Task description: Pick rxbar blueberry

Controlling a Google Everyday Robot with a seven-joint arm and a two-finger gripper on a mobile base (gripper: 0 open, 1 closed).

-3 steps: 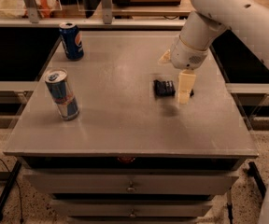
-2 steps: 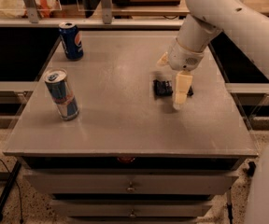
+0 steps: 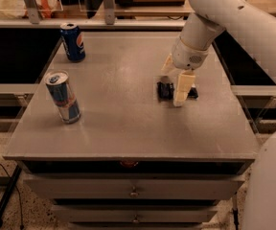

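I see the grey bench (image 3: 123, 119) filling most of my view, with drawers (image 3: 134, 191) under it. My white arm (image 3: 224, 13) comes in from the upper right. A Red Bull can (image 3: 63, 97) stands upright near the left edge, and a Pepsi can (image 3: 73, 42) stands upright at the far left corner. My claw (image 3: 172, 86) is down at the bench right of centre, fingers spread, one before and one behind the rxbar (image 3: 165, 90). The dark bar lies flat there, well apart from both cans, long axis pointing left to right, its middle hidden by the near finger (image 3: 182, 87).
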